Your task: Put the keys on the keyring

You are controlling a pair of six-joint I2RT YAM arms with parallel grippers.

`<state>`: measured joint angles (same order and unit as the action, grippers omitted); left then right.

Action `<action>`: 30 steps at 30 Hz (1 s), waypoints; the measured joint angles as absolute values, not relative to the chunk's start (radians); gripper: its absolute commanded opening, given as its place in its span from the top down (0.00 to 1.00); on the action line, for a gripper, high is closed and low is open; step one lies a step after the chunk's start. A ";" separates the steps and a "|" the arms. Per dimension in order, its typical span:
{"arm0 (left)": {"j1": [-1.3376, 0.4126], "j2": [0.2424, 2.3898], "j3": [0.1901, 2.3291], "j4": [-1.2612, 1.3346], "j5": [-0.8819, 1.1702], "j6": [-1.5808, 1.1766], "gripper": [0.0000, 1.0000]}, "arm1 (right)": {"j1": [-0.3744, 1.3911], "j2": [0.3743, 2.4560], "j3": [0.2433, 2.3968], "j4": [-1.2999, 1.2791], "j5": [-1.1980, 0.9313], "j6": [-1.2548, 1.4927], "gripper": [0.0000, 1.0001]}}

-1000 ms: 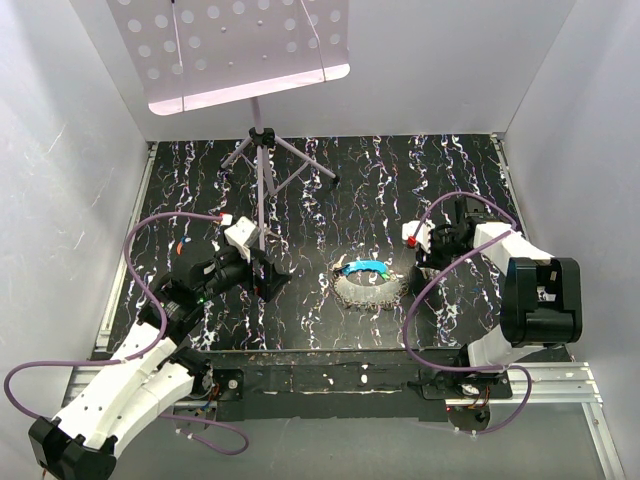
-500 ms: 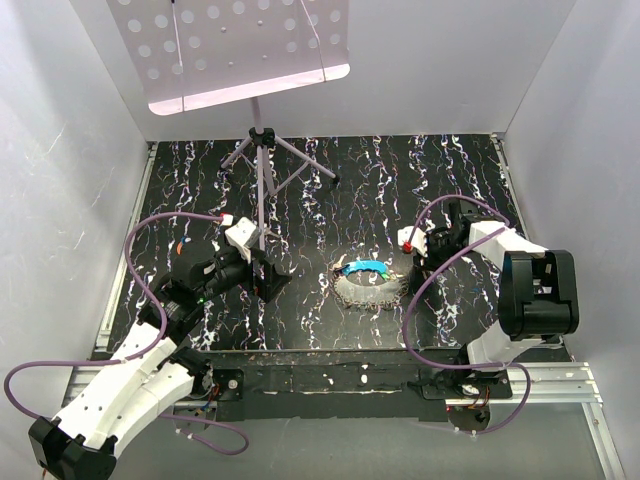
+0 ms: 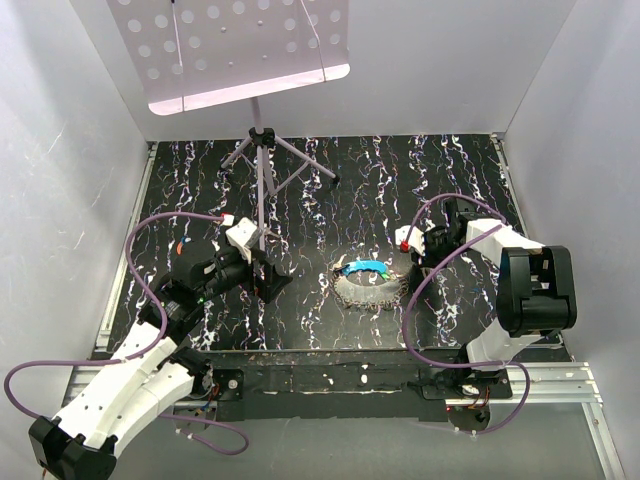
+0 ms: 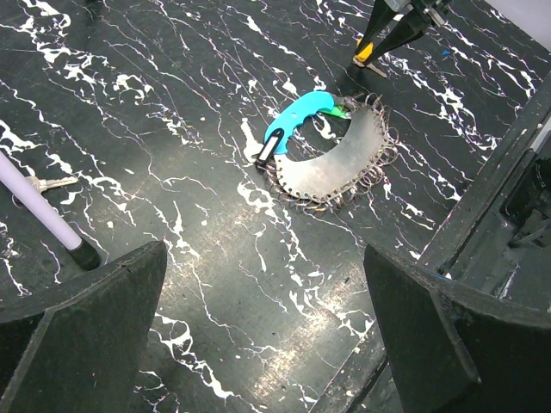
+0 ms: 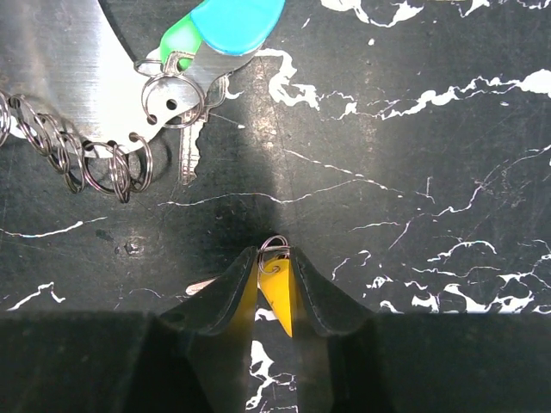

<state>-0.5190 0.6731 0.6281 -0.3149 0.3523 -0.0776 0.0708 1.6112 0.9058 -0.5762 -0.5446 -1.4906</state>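
The yellow key (image 5: 275, 288) sits between the closing fingers of our right gripper (image 5: 274, 258), near the ring-lined edge of the metal plate (image 5: 60, 60), bare table (image 5: 413, 172) between. Our left gripper (image 4: 265, 258) hangs spread wide, open table around it, well left of the plate.

The worktop (image 4: 215, 258) is gleaming glossy and smooth. The crescent plate (image 5: 52, 60) is shining as brushed metal, its handle (image 5: 237, 21) as smooth turquoise plastic. The yellow key (image 5: 275, 292) is showing a smooth plastic head, the right gripper (image 5: 274, 256) matt black fingers (image 5: 318, 297).
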 measured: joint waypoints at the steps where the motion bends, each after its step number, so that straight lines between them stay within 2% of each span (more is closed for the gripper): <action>1: -0.519 0.673 0.628 -0.315 0.353 -0.078 0.00 | 0.072 1.611 0.909 -0.576 -0.545 -1.489 0.73; 17: -0.519 0.677 0.628 -0.315 0.356 -0.078 0.01 | 0.073 1.636 0.934 -0.577 -0.526 -1.454 0.78; 21: -0.519 0.679 0.628 -0.315 0.356 -0.078 0.00 | 0.073 1.638 0.934 -0.577 -0.526 -1.446 0.84; 25: -0.519 0.680 0.628 -0.315 0.356 -0.078 0.00 | 0.073 1.638 0.940 -0.585 -0.526 -1.441 0.98; 30: -0.519 0.680 0.628 -0.315 0.358 -0.078 0.00 | 0.073 1.638 0.968 -0.604 -0.527 -1.424 0.99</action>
